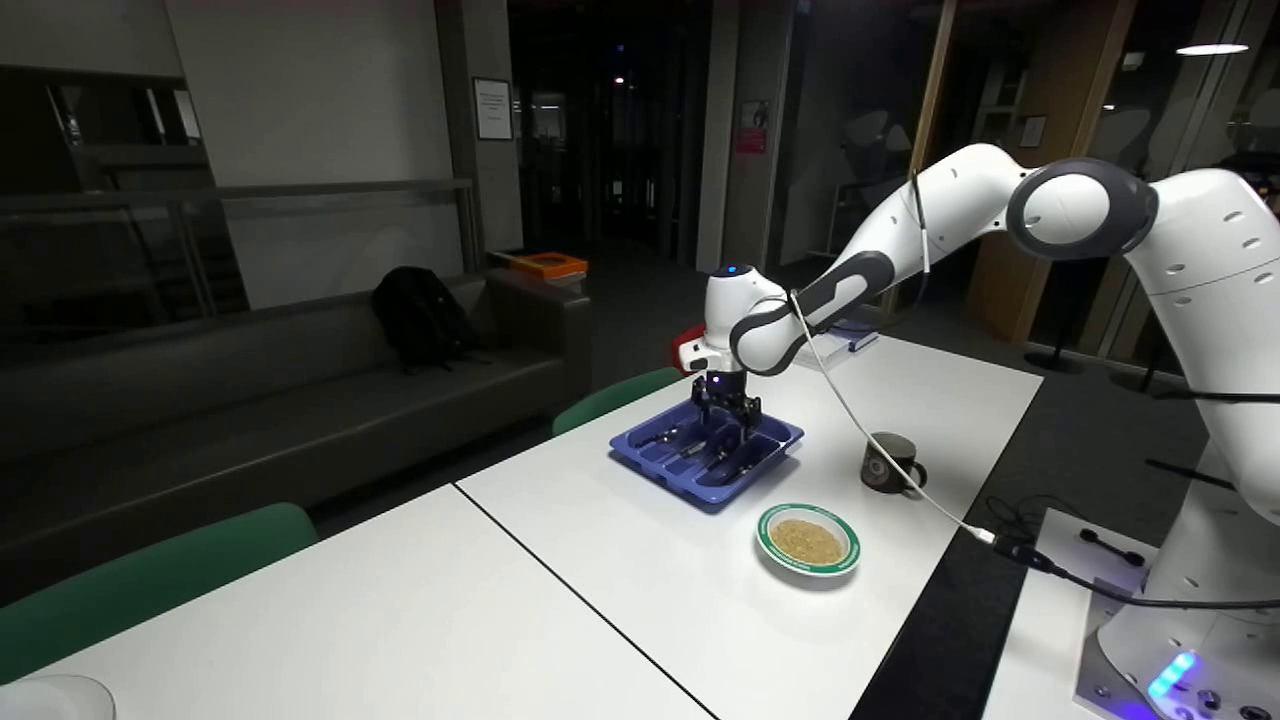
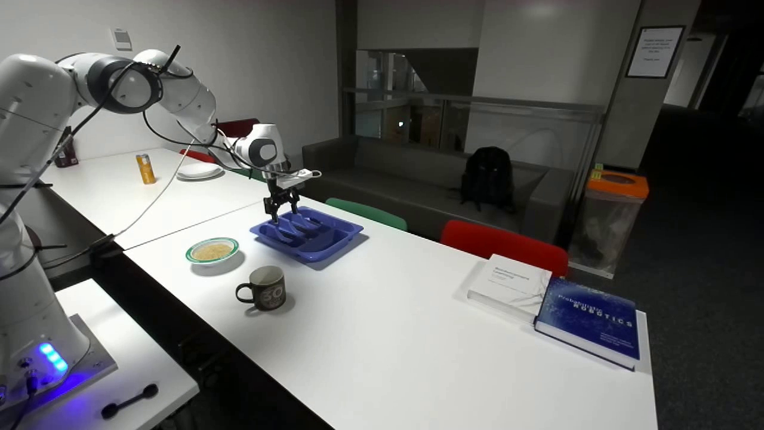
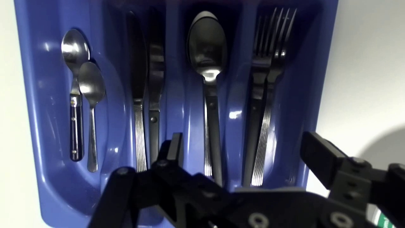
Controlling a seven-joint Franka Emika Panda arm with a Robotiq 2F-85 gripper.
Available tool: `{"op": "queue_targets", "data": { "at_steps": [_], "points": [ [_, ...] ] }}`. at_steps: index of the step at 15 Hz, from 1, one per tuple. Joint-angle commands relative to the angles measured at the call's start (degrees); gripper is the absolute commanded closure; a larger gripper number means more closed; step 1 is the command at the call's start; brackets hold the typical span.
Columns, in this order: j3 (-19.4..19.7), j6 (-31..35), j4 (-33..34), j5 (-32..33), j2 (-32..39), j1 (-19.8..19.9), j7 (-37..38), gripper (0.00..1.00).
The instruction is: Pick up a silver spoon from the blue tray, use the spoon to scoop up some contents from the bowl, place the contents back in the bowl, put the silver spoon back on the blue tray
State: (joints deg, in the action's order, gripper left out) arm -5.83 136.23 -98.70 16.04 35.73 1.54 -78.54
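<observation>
Four silver metal spoons (image 3: 208,53), one mostly hidden beneath another, lie in the divided blue plastic tray (image 3: 31,76) with two metal knives (image 3: 138,60) and two metal forks (image 3: 275,71), below the wide-spread black gripper (image 3: 245,142), the wrist view cropping one round green-rimmed bowl (image 3: 384,220)

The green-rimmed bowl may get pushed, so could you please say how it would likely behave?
The green-rimmed bowl looks rigid and stands upright on the white table, so it would probably slide, not buckle. Its wide, shallow shape makes tipping seem unlikely. The tan filling looks loose and grainy, so a sharp jolt could spill some.
</observation>
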Motion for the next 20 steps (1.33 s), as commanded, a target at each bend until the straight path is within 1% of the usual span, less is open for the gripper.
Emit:
{"op": "queue_targets", "data": {
  "at_steps": [1,4,9,16,17,18,19,20],
  "points": [
    [-1.13,0.46,3.93,-3.83,2.71,0.23,0.62,0.00],
    [-1.10,-0.18,6.90,-5.06,5.36,-0.07,1.01,0.00],
    [-0.34,-1.70,11.07,-4.32,9.89,-0.62,2.23,0.00],
    [0.53,-1.53,11.74,-3.68,11.98,-0.59,3.69,0.00],
    [0.65,-1.48,11.71,-3.63,12.07,-0.57,3.90,0.05],
    [0.67,-1.55,11.68,-3.64,12.06,-0.50,3.95,0.16],
    [0.70,-1.54,11.69,-3.64,12.06,-0.50,4.15,0.21],
    [0.74,-1.55,11.74,-3.58,12.10,-0.53,4.23,0.30]
  ]
}}
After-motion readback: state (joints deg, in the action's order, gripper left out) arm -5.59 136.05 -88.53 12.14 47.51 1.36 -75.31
